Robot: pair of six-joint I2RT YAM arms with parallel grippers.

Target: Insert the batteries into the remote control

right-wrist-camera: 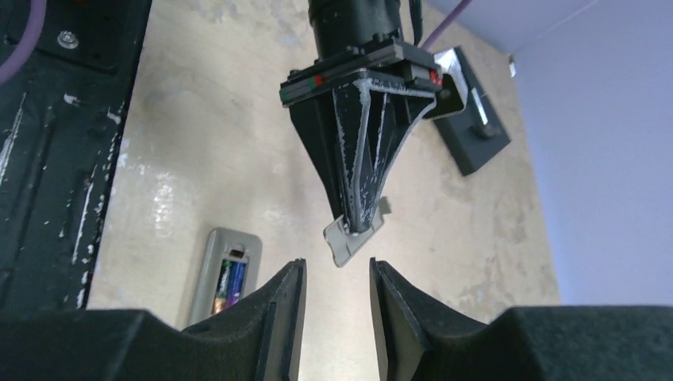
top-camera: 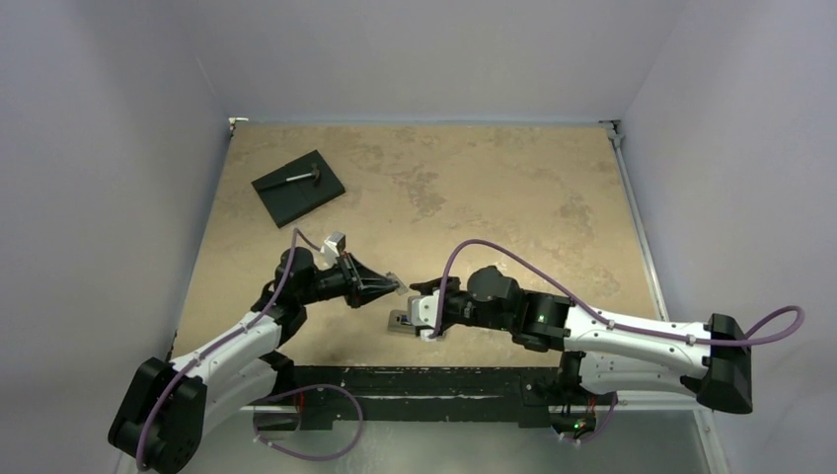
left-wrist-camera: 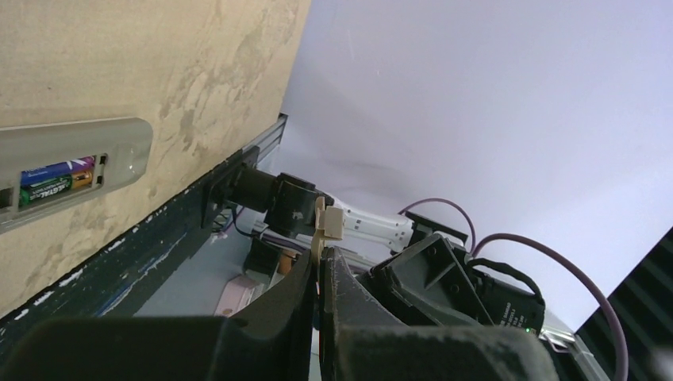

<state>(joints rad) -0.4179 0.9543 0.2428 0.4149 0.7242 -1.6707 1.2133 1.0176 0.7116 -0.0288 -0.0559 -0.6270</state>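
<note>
The remote control lies grey back up near the table's front edge, in front of my right gripper. Its battery recess stands uncovered, and two batteries lie side by side in it, also seen as batteries in the right wrist view. My left gripper hangs above the table, shut on a thin grey battery cover that sticks out past its tips. My right gripper is open, nothing between its fingers, its tips just short of the cover's lower edge.
A black square slab lies at the back left with a small grey hammer-like tool on it. The black base rail runs along the near edge. Grey walls close in on three sides.
</note>
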